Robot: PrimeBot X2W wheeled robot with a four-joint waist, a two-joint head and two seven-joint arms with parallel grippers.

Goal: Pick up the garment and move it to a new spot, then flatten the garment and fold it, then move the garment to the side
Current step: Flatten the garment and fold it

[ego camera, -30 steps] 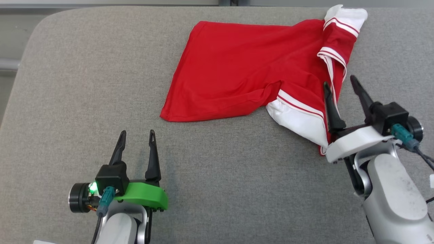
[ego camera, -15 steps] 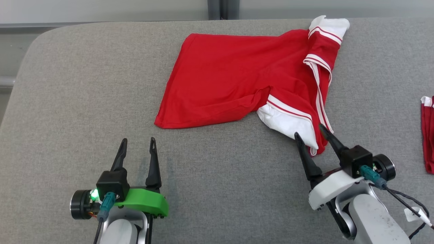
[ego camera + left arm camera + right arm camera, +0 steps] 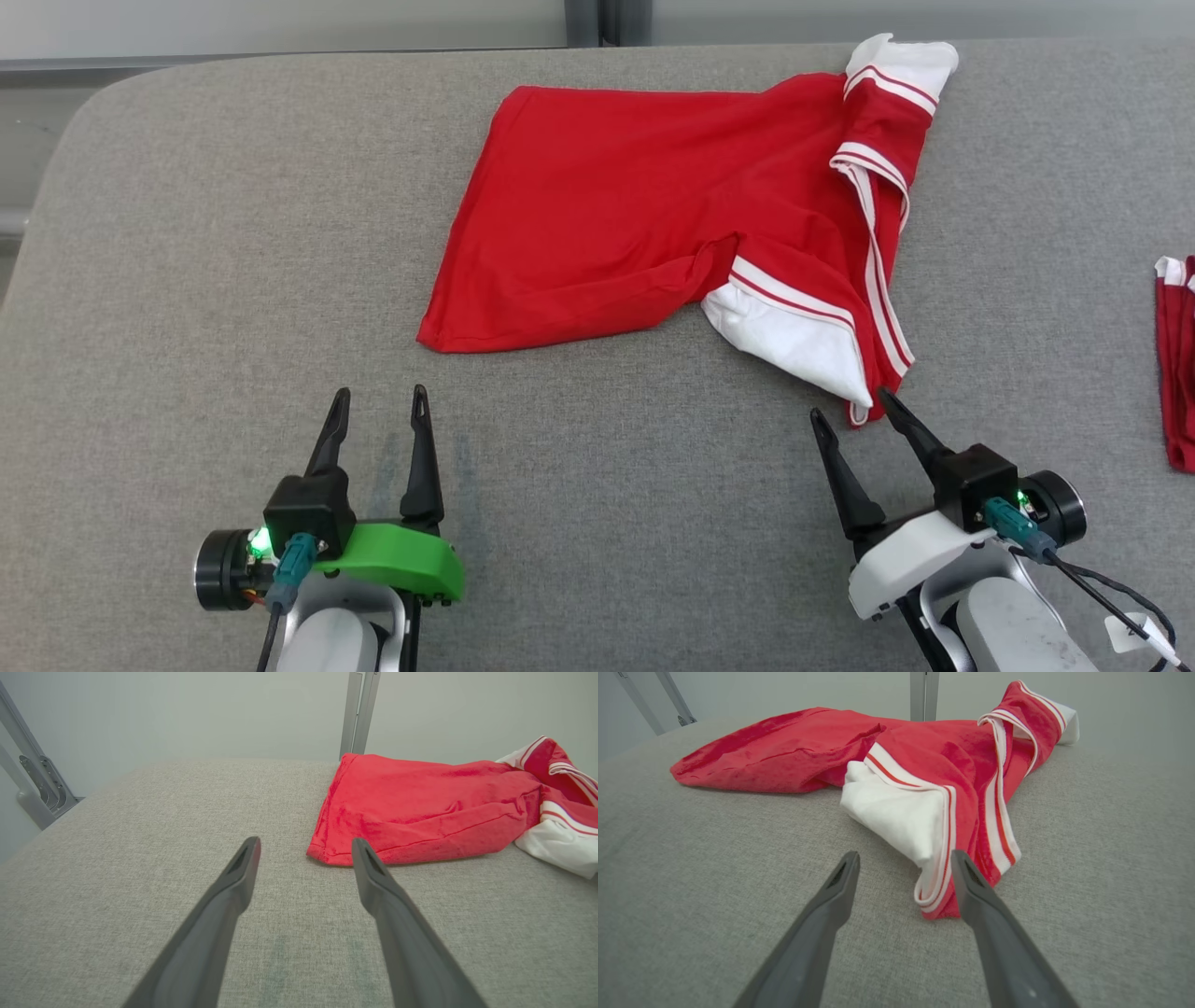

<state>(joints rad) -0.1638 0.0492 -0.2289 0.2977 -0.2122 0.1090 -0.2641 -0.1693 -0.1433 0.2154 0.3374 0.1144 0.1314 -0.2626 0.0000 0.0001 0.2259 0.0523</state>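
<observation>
We've got the red shirt [image 3: 635,215] lying rumpled on the grey table [image 3: 187,280] around 12 to 1 o'clock, with a white striped sleeve flopped toward us. Our right tool [image 3: 850,405] at 4 o'clock has its fingers spread wide and empty, tips just beside the shirt's nearest corner. Our left tool [image 3: 380,392] at 7 o'clock is the same, well apart from the shirt. Another red cloth [image 3: 1178,364] pokes in at 3 o'clock.

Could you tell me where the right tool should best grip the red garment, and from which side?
Probably its near striped corner, coming in low from the robot's side: that tip of the garment points at the open right tool and lies in bunched layers on the table.
</observation>
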